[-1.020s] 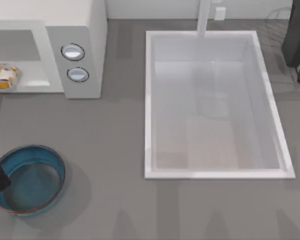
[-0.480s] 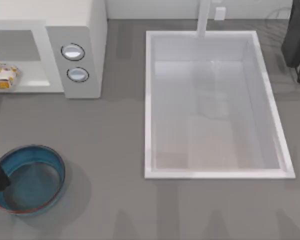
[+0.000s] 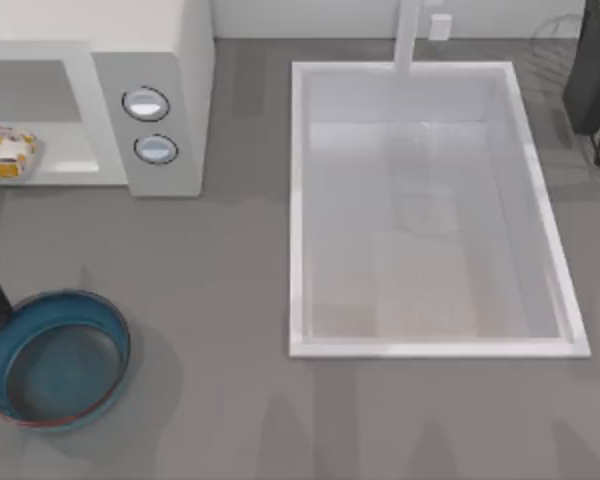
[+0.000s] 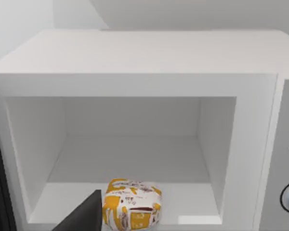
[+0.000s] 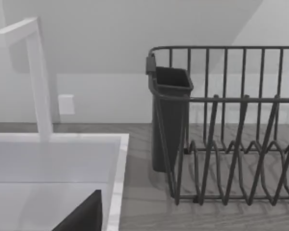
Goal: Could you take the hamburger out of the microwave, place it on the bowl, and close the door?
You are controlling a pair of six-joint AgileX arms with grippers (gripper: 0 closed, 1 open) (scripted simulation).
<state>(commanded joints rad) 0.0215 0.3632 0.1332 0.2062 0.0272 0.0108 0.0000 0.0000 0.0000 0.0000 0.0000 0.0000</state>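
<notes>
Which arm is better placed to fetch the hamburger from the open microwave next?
Left. In the top view its arm is at the table's left edge, beside the bowl and just below the microwave. Its wrist view looks straight into the cavity at the hamburger. The right arm's wrist view faces the dish rack, past the sink.

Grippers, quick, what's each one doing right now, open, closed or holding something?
Left gripper: in front of the open microwave, near the hamburger, not holding it; fingers cannot be told.
Right gripper: parked by the sink; cannot be told.
</notes>
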